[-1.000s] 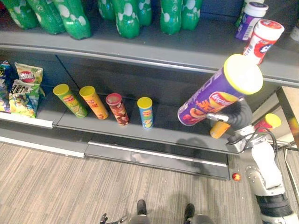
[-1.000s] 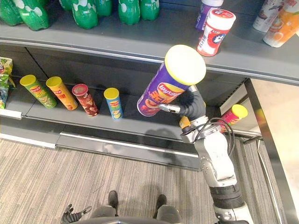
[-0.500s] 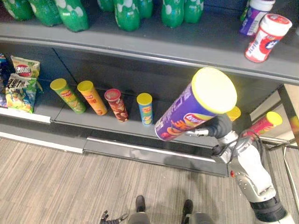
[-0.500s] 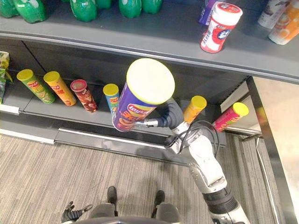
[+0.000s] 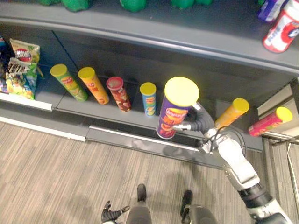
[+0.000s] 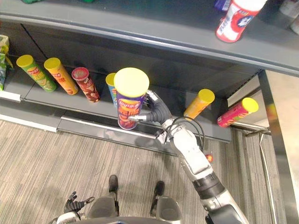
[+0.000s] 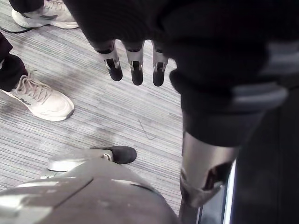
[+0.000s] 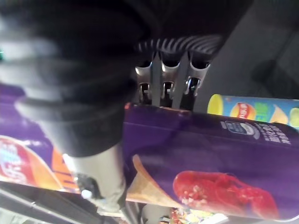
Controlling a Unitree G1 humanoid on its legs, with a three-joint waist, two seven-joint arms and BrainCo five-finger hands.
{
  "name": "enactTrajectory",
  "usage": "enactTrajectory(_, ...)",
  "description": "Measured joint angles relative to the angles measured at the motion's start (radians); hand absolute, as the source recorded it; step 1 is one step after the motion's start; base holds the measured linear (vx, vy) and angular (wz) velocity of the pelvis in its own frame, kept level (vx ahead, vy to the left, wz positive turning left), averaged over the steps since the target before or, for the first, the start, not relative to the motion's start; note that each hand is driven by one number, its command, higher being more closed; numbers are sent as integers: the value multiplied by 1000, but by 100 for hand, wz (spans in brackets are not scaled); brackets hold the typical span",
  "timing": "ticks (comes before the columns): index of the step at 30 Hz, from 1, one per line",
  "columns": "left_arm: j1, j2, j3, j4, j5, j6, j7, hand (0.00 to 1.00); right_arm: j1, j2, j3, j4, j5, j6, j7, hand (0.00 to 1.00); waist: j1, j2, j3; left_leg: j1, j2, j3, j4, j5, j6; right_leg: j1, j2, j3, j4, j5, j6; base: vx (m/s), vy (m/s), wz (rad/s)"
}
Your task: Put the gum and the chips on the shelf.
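Right eye view: the right hand [image 6: 156,112] reaches in to the lower shelf [image 5: 126,135] with its fingers and thumb curled round a purple chips can [image 6: 129,100] that has a yellow lid. The can is nearly upright, lid toward the camera, at the shelf's front edge just beside a blue chips can [image 5: 149,98]. Whether its base rests on the shelf cannot be told. In the right wrist view the fingers [image 8: 163,77] wrap over the can's purple side, and the blue can shows past them. Along the same shelf, on the robot's left of the blue can, stand a red-brown can [image 5: 118,94], an orange can [image 5: 93,85] and a green can [image 5: 68,82], each set apart from the next. Chip bags [image 5: 21,67] sit further left. To the robot's right of the held can lie a second orange can [image 5: 231,113] and a pink can [image 5: 270,121], both tilted. A red and white gum bottle [image 5: 281,32] stands on the upper shelf [image 5: 187,37], well apart from the hand, with a purple and white bottle [image 5: 270,9] next to it. The left hand [image 6: 74,204] hangs low over the striped grey floor [image 5: 56,177], holding nothing. The left wrist view shows its fingers [image 7: 135,65] straight and loose, with a person's white sneaker [image 7: 39,100] on the floor nearby.
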Motion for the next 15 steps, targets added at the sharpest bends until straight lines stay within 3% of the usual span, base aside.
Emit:
enactTrajectory(8,-12,-3,-28,-31,0,0,1,0,-70,38,-60,117,-48,-24,-113,100,14,31,29,-28,-11,-26,5,18,4,-19,-11,-22,14,0,0,-1,9,8)
enactTrajectory(15,-30,-4,-69,-85,1,-2,15,0,-157,49,-137,264,-61,-64,-238,100,27,65,91,-46,-15,-40,5,30,9,-40,-21,-32,39,0,0,-29,11,6)
